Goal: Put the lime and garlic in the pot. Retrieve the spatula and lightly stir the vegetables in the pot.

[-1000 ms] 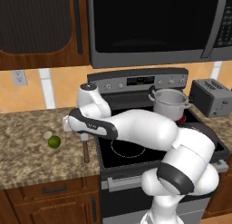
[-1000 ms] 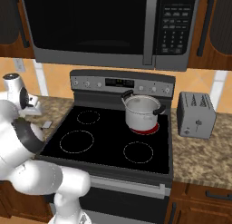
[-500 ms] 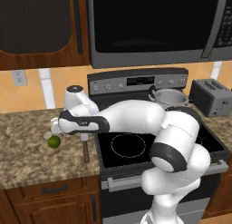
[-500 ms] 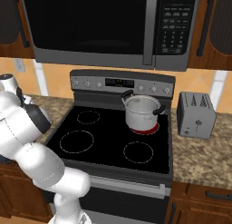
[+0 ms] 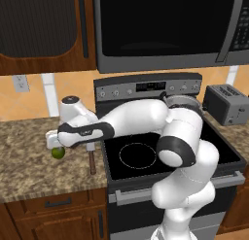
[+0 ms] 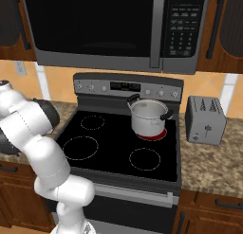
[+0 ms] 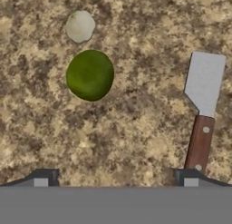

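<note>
The green lime (image 7: 89,75) lies on the speckled counter with the pale garlic (image 7: 79,26) close beside it. Off to the side lies the spatula (image 7: 203,100), grey blade and brown handle flat on the stone. My gripper (image 7: 115,178) hangs open above the counter, nothing between its fingertips (image 7: 43,177); the lime sits ahead of it, nearer one finger. From the left base view, the gripper (image 5: 55,143) hovers just over the lime (image 5: 58,153), with the spatula's handle (image 5: 91,161) to its right. The pot (image 6: 149,117) stands on the stove's back right burner, which glows red.
The black stove top (image 6: 118,143) lies right of the counter, under a microwave (image 6: 109,29). A grey toaster (image 6: 206,119) stands on the right counter. My arm stretches low across the stove's left front. The granite counter (image 5: 29,161) runs to a front edge above wooden drawers.
The arm has swung left and down, carrying the open gripper from above the spatula to just over the lime. Lime, spatula and pot have not moved.
</note>
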Motion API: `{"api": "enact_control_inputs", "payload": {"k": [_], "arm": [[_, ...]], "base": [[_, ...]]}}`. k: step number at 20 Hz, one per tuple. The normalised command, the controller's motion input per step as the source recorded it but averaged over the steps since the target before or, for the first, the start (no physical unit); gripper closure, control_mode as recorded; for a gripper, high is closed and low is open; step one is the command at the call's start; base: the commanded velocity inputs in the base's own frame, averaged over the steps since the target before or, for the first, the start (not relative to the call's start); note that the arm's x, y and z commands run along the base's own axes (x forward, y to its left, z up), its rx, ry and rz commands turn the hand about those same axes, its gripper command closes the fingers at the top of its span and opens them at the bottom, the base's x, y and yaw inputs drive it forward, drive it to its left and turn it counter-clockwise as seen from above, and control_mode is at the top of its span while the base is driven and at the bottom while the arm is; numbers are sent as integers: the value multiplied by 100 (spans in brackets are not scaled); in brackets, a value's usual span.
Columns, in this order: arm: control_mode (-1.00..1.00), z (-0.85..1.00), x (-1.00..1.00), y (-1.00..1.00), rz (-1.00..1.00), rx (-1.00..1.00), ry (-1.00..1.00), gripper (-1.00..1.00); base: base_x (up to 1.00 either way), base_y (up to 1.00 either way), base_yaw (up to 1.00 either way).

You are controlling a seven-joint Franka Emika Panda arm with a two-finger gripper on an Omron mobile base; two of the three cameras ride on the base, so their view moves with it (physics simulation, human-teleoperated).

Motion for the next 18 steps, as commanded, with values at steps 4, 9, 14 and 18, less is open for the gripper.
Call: {"api": "enact_control_inputs", "payload": {"k": [4, 9, 14, 18], "arm": [[-100, -18, 12, 8, -1, 0, 0, -100], [-100, -16, 20, 12, -2, 0, 0, -100], [-100, -13, 21, 13, -2, 1, 0, -100], [-100, -13, 26, 17, -3, 1, 0, -100]], "base": [[0, 0, 0], [0, 0, 0], [0, 0, 0], [0, 0, 0]]}}
